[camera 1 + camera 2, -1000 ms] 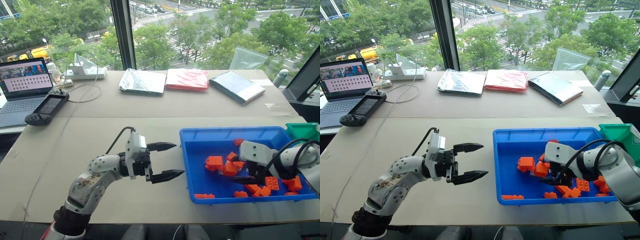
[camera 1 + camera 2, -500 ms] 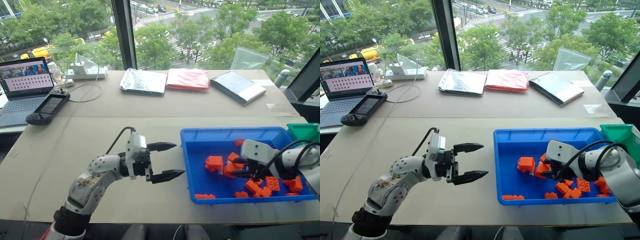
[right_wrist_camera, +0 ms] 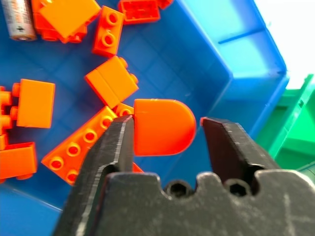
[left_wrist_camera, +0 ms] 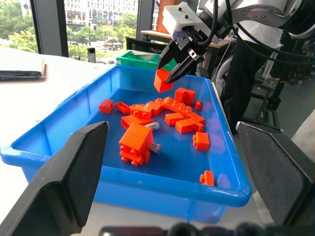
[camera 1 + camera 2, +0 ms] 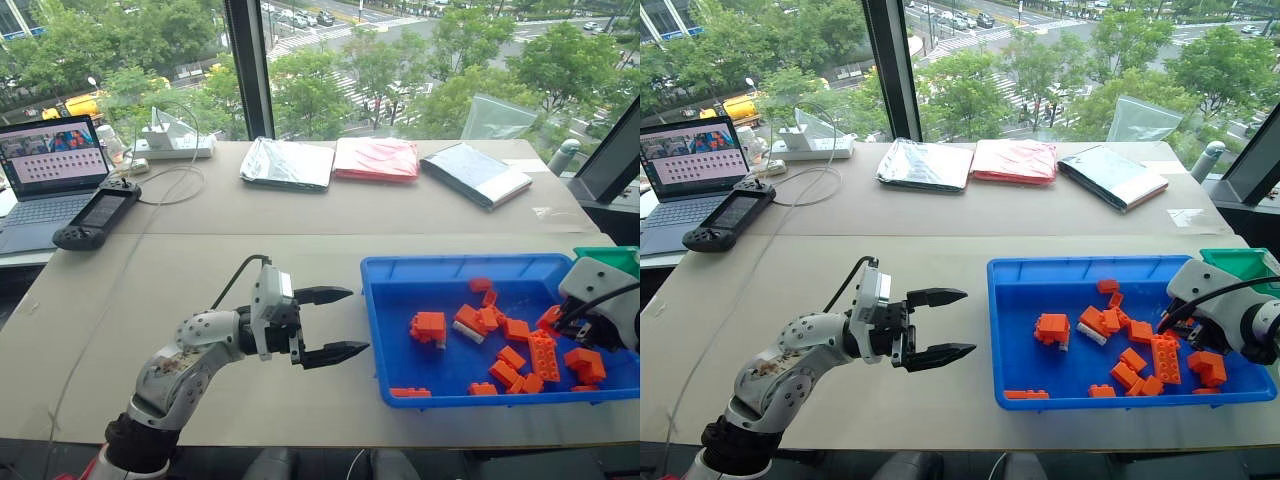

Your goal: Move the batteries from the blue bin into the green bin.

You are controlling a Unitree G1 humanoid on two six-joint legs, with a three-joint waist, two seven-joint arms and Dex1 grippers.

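While the task stands unfinished, the left gripper (image 5: pixel 355 320) hangs level above the table, just left of the blue bin (image 5: pixel 450 262), its claw spread wide and empty. Inside the bin, among scattered orange bricks (image 5: pixel 428 326), lie the batteries (image 4: pixel 151 126): I count two, each lying flat on the bin floor and touching a brick, near the bin's middle. Judged by appearance, they are rigid, smooth-skinned and light but dense, so likely to roll or squirt from a poor pinch. The best hold would be across mid-barrel, fingers straddling the cylinder, entering from the side away from the bricks. At the bin's right end, the right gripper (image 3: pixel 165 125) has its jaws parted around a rounded orange piece (image 4: pixel 161 81), which touches one finger only and seems loose. The green bin (image 5: pixel 605 255) sits just beyond the right corner.
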